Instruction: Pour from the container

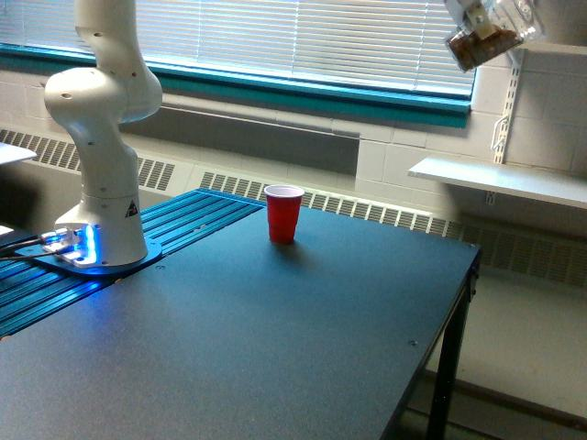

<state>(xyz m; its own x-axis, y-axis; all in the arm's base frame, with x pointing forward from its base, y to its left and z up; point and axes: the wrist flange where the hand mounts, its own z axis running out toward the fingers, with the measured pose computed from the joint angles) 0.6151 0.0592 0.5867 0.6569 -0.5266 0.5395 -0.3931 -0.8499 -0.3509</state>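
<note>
My gripper [470, 11], mostly out of frame, held the small clear plastic container of brown granules [489, 35] tilted, high and well toward the exterior view's right of the red plastic cup [283, 214] on the dark table [275, 348].

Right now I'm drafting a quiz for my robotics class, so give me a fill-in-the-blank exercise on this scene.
1. The red cup stands ____ on the dark table.
2. The clear container at the view's top right holds granular bits coloured ____.
3. The robot base is on the exterior view's ____ side.
4. The red cup's rim is coloured ____.

Missing words: upright; brown; left; white
</note>
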